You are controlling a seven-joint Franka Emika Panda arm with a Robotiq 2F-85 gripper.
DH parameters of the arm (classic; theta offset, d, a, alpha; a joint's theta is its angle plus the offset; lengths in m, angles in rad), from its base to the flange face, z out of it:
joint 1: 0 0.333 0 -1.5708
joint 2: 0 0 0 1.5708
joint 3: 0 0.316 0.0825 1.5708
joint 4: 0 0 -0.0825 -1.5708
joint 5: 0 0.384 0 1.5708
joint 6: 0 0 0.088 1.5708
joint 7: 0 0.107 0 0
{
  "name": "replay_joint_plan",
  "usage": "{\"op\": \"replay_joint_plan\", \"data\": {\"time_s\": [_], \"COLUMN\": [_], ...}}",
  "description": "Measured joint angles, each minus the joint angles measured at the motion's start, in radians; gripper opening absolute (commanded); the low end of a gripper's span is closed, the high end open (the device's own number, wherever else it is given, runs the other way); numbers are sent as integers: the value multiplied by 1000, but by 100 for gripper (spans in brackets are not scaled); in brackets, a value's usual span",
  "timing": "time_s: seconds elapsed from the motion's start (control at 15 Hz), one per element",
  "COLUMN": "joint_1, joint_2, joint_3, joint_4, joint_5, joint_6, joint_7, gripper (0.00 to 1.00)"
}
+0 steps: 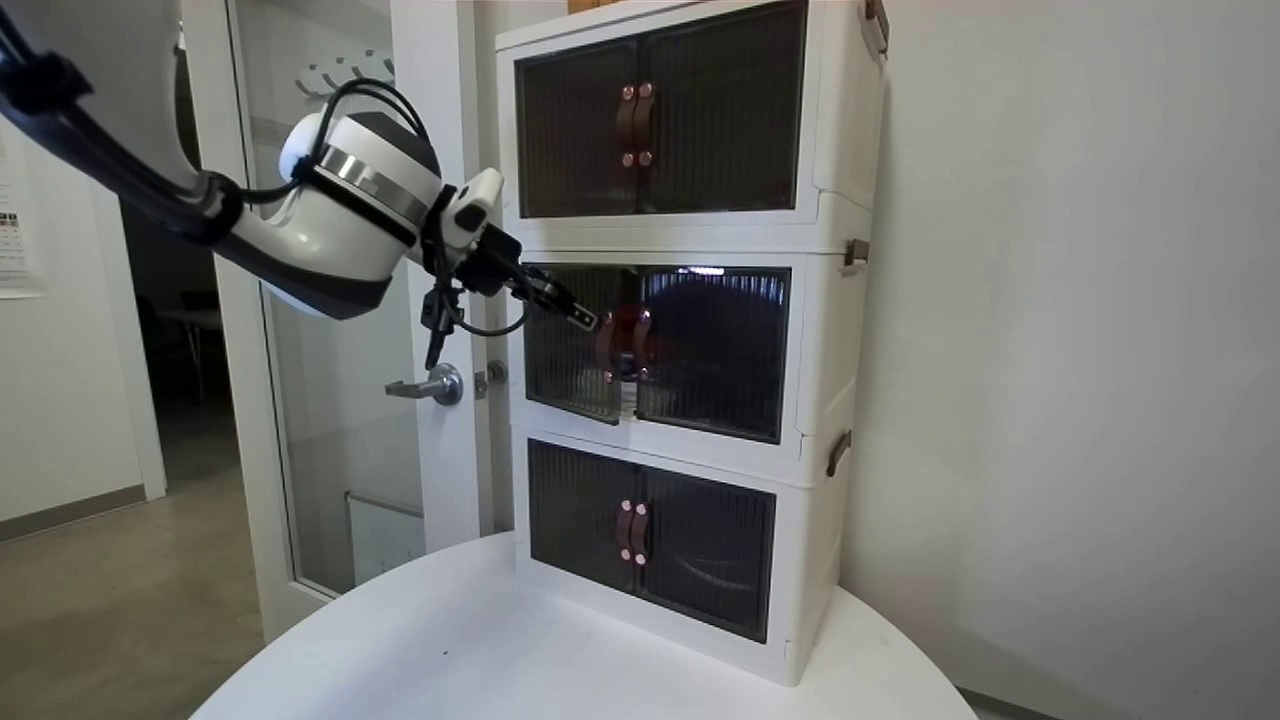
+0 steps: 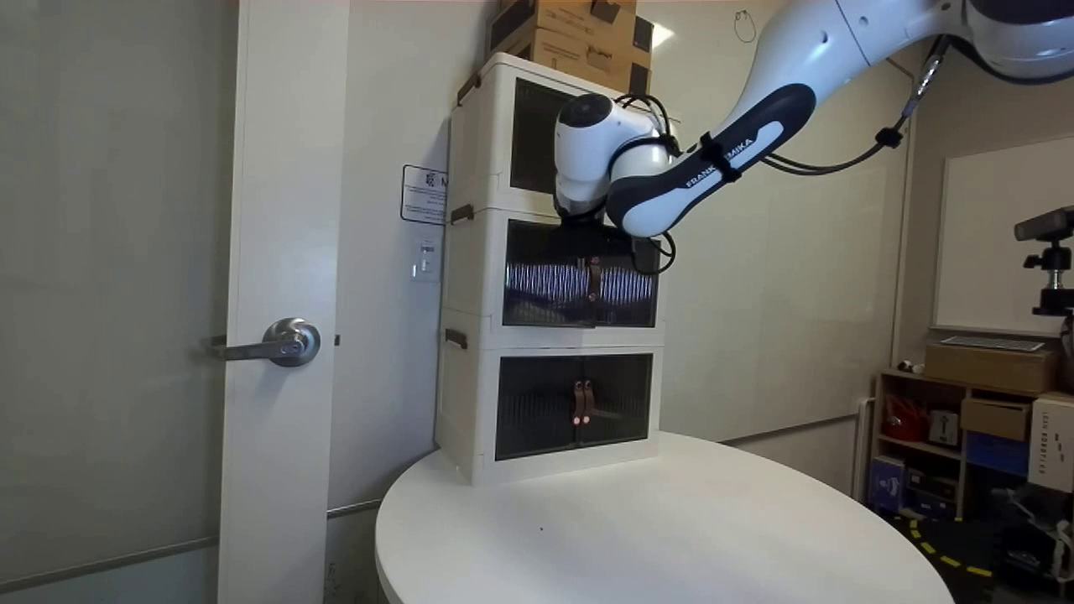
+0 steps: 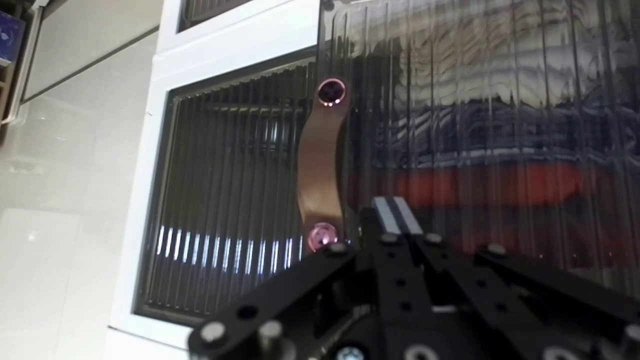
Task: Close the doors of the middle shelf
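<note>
Here, from the left in an exterior view, we meet a glazed room door (image 1: 330, 400) with a satin-metal lever handle (image 1: 425, 388). Beside it comes a glossy white robot arm (image 1: 350, 220), trimmed in black and ending in a slim dark tool (image 1: 583, 317). The wrist view shows its pale-tipped fingers (image 3: 386, 215) together, forming one narrow bar. Its tip lies before the left-hand door (image 1: 565, 370) of the middle shelf (image 1: 825, 350), near a strap handle (image 3: 319, 170); we cannot tell whether they touch.

This door is dark, translucent and finely ribbed, and stands ajar, its free edge out from the frame. The strap is brown and leather-like, bowed, with a round coppery stud at each end. To its right, the matching right-hand door (image 1: 715, 360) looks flush. Both belong to a three-tier white cabinet (image 1: 650, 235) on a round, smooth white worktop (image 1: 450, 640).

For writing, we go left to right in an exterior view: a capital M on a black-bordered notice (image 2: 424, 197), its small print illegible; FRANKA EMIKA along the arm, partly hidden by a black band (image 2: 719, 158); lastly, what appears to be LEAN ROBOTICS down a white box (image 2: 1053, 440).
</note>
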Motion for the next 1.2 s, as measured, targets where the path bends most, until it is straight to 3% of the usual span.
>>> {"op": "replay_joint_plan", "data": {"time_s": [0.67, 1.13, 1.2], "joint_1": [-7, -30, -36], "joint_2": [71, 137, 136], "joint_3": [5, 39, 47], "joint_4": [9, 81, 83], "joint_5": [-359, -408, -397], "joint_6": [37, 16, 12], "joint_7": [323, 337, 328], "gripper": [0, 0, 26]}}
